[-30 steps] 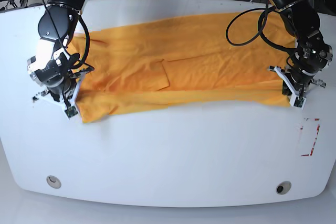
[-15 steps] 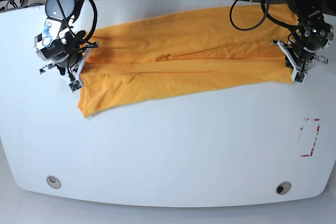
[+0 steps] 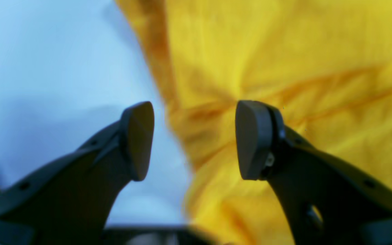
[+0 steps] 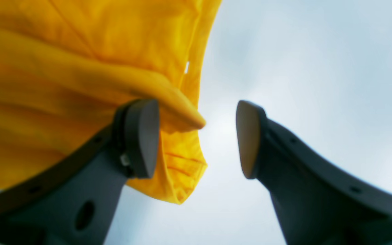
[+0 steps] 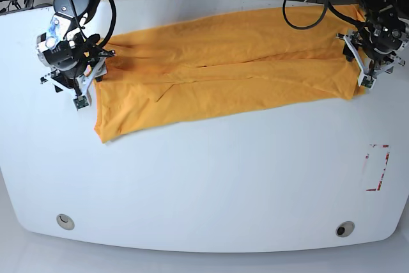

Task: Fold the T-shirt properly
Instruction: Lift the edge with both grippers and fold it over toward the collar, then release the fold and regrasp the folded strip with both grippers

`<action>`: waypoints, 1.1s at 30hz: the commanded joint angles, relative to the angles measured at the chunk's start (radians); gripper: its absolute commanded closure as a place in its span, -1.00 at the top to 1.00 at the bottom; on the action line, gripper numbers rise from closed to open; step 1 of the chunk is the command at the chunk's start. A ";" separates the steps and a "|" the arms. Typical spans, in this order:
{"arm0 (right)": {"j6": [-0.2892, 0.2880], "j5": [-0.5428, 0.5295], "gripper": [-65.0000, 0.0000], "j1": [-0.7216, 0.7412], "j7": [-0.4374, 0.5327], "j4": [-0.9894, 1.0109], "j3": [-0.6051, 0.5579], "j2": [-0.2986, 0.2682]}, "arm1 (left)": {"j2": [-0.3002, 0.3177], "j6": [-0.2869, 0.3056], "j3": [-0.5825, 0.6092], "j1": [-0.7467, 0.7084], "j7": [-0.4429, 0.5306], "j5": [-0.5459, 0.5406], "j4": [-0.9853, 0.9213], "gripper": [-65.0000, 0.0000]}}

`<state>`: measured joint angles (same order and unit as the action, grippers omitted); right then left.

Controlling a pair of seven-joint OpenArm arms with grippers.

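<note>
Fabric lies in one long band across the far half of the white table (image 5: 204, 183): the T-shirt (image 5: 223, 71), orange-yellow, doubled along its length so that a straight crease runs through its middle from left to right. That lengthwise fold looks done, and the cloth rests flat on the table, not lifted by either arm.

At the left end of the band in the base view sits the right gripper (image 5: 71, 75), just outside the shirt's left edge. Its wrist view shows the jaws standing apart with a clear gap; a rolled lip of the hem lies against the inner face of one finger (image 4: 141, 136) but is not pinched, and bare table shows between the pads. It seems to sit there because it brought this end over and let go.

Along the middle, the cloth is mostly smooth, with a loose flap sticking out at the near-left corner.

At the right end sits the left gripper (image 5: 374, 55), over the shirt's right edge. Its jaws are also parted, one finger (image 3: 138, 139) over bare table and the other over wrinkled cloth, gripping nothing. Both ends released together suggests the next stage is a crosswise fold, for which each arm would need a fresh hold.
</note>
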<state>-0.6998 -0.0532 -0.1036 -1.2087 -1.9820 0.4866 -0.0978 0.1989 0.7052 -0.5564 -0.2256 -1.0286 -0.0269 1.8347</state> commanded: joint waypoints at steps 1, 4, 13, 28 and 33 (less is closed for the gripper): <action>0.002 -0.083 0.05 0.034 0.014 -0.030 0.030 -0.004 | 0.015 -0.007 -0.007 0.042 0.000 -0.035 0.082 0.11; 0.002 -0.172 0.05 0.034 0.014 -0.029 0.030 -0.004 | 0.015 -0.007 -0.007 0.053 -0.009 -0.069 0.101 0.11; 0.002 -0.233 0.06 0.060 0.014 -0.026 0.024 0.031 | 0.017 -0.007 -0.007 0.101 -0.012 -0.072 0.001 0.12; 0.002 -0.228 0.05 0.040 0.016 0.060 -0.093 0.082 | 0.017 -0.007 -0.054 0.236 -0.008 -0.075 -0.287 0.12; 0.002 -0.231 0.05 0.037 0.016 0.060 -0.099 0.085 | 0.014 -0.007 -0.052 0.263 -0.009 -0.081 -0.300 0.12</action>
<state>-0.6994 -0.2695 -0.0784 -1.2095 -1.9018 0.3878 -0.0086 0.1951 0.6975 -0.6071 0.0124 -1.0584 -0.0933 1.5166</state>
